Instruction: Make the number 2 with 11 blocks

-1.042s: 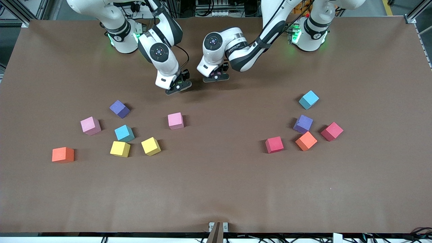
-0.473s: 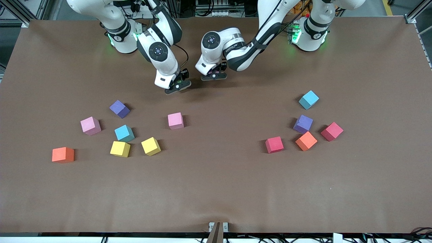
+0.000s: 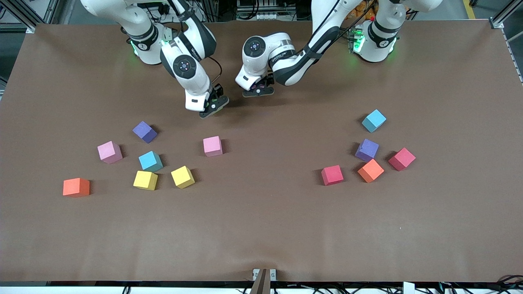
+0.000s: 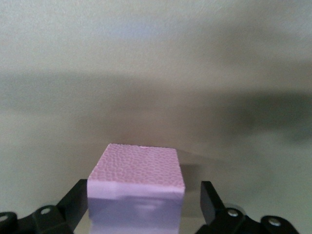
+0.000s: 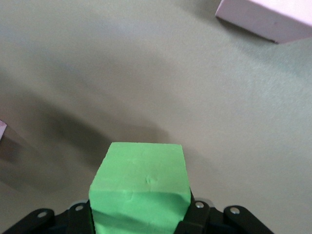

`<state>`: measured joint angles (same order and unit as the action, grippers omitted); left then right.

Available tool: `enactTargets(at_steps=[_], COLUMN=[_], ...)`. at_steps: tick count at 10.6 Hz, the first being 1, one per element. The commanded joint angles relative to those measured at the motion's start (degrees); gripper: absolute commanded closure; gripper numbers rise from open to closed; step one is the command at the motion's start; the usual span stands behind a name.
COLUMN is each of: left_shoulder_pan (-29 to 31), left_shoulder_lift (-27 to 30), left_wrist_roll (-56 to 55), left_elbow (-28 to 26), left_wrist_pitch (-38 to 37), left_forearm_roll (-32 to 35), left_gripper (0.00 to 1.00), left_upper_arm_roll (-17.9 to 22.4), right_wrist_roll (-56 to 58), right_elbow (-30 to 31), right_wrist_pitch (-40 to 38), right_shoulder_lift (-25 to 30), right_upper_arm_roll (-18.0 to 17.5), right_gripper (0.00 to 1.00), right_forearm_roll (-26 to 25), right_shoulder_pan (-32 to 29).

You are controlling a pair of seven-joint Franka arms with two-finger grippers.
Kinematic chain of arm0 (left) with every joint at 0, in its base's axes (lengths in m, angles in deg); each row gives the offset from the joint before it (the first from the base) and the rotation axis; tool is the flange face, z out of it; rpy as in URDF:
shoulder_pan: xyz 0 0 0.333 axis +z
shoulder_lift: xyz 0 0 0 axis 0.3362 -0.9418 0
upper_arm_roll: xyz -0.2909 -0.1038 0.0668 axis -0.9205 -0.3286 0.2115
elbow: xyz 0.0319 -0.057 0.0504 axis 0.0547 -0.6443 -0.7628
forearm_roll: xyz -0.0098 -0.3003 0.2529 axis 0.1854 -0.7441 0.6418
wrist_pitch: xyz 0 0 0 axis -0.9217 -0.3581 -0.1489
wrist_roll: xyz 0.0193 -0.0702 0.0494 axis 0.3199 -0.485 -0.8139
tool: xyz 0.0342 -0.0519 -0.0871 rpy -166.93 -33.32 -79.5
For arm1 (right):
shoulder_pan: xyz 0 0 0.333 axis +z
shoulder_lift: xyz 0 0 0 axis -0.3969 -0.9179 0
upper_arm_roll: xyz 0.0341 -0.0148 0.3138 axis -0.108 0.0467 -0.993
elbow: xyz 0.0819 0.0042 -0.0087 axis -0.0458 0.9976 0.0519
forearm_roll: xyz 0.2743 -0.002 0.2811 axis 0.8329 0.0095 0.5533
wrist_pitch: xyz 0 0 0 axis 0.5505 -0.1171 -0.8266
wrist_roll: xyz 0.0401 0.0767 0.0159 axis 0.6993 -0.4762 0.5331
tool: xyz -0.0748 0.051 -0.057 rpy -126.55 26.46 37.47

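My left gripper (image 3: 257, 90) is low over the table near the robots' bases. Its jaws stand open around a pink block (image 4: 136, 165) that looks to rest on the table, with a gap beside one finger (image 4: 209, 197). Beside it, my right gripper (image 3: 213, 107) is shut on a green block (image 5: 141, 180). Other blocks lie scattered: pink (image 3: 213, 145), purple (image 3: 144, 131), cyan (image 3: 150, 161) and yellow (image 3: 182, 177) ones toward the right arm's end. Crimson (image 3: 332, 174), orange (image 3: 370, 170) and purple (image 3: 366, 150) ones lie toward the left arm's end. The number 2 is not formed yet.
More loose blocks: pink (image 3: 109, 152), yellow (image 3: 145, 180), orange (image 3: 76, 187), cyan (image 3: 374, 120), crimson (image 3: 401, 159). The brown table (image 3: 261, 228) is bare in its middle and toward the front camera. A pink block (image 5: 273, 19) shows at the edge of the right wrist view.
The left gripper has drifted slightly toward the robots' bases. The right gripper with the green block has shifted a little toward the right arm's end. The loose blocks have not moved.
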<state>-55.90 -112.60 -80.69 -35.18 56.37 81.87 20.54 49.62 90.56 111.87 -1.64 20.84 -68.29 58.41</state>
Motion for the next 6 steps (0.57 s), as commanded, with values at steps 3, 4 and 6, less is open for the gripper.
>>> enactTargets(at_steps=[3, 4, 6], left_shoulder_pan=[1.27, 2.58, 4.68], left_shoulder_lift=[4.83, 5.88, 8.17], left_wrist_roll=[-3.33, -3.42, -3.24], left_elbow=[-1.17, -2.22, -2.40], left_wrist_pitch=[-0.58, -1.37, -5.48], left_forearm_roll=[5.09, 6.15, 6.16], left_gripper=[0.00, 0.00, 0.00], left_upper_arm_roll=[-0.09, -0.17, -0.09], right_wrist_roll=[6.74, 9.46, 14.12], right_elbow=[0.49, 0.49, 0.31], right_wrist_pitch=[-0.88, -0.97, -0.36], right_shoulder_lift=[3.11, 3.91, 3.91], right_upper_arm_roll=[-0.29, -0.29, -0.29], right_gripper=[1.00, 1.00, 1.00], right_forearm_roll=[-4.96, -6.21, -6.22], right_shoulder_pan=[-0.75, -0.75, -1.80])
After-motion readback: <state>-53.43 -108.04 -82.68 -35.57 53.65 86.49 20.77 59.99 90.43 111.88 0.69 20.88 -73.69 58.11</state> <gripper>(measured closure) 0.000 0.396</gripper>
